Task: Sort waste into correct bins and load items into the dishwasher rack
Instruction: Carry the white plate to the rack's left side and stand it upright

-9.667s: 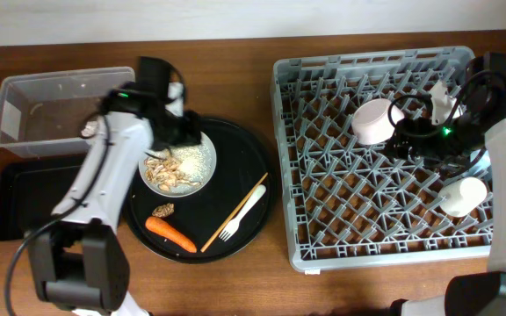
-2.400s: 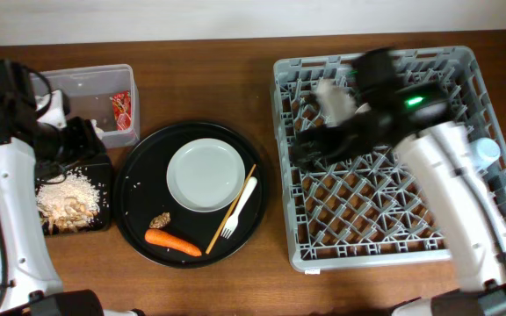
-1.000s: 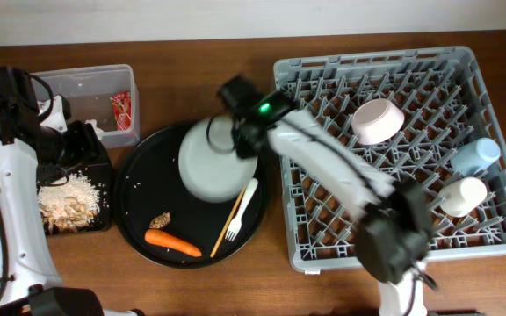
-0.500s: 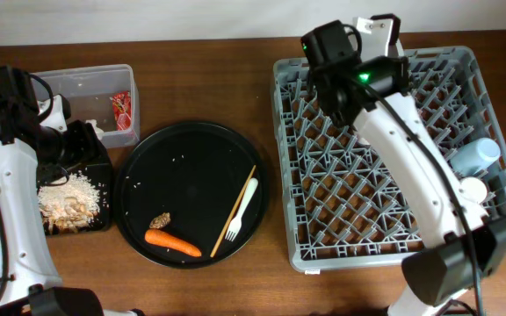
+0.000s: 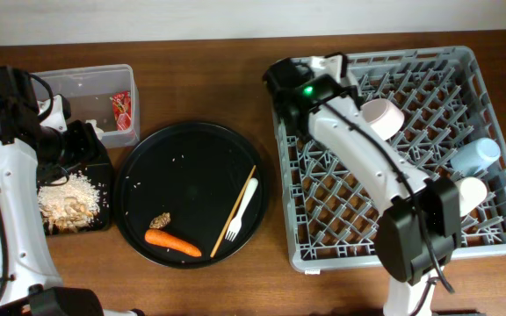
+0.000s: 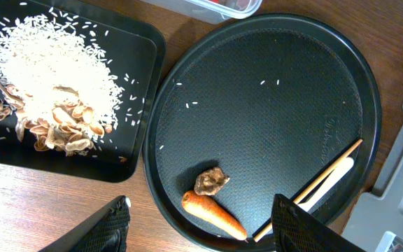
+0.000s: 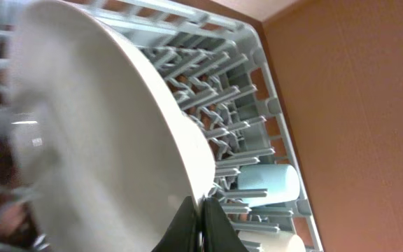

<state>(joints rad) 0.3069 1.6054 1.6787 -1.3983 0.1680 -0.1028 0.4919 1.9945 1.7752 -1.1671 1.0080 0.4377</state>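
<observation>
Left gripper [image 6: 203,227] hangs wide apart, empty, by the shallow black tray [image 6: 145,70] holding rice scraps [image 6: 47,84]. Carrot [image 5: 169,238] and fork [image 5: 241,209] lie on the round tray [image 5: 191,167]. Right gripper [image 7: 201,213] pinches the white plate [image 7: 96,140] by its rim over the rack [image 5: 341,228], at its left rear corner.

plate [image 7: 96,140] blurred, cut off at bottom; clear tub [image 6: 208,7] cropped at top
</observation>
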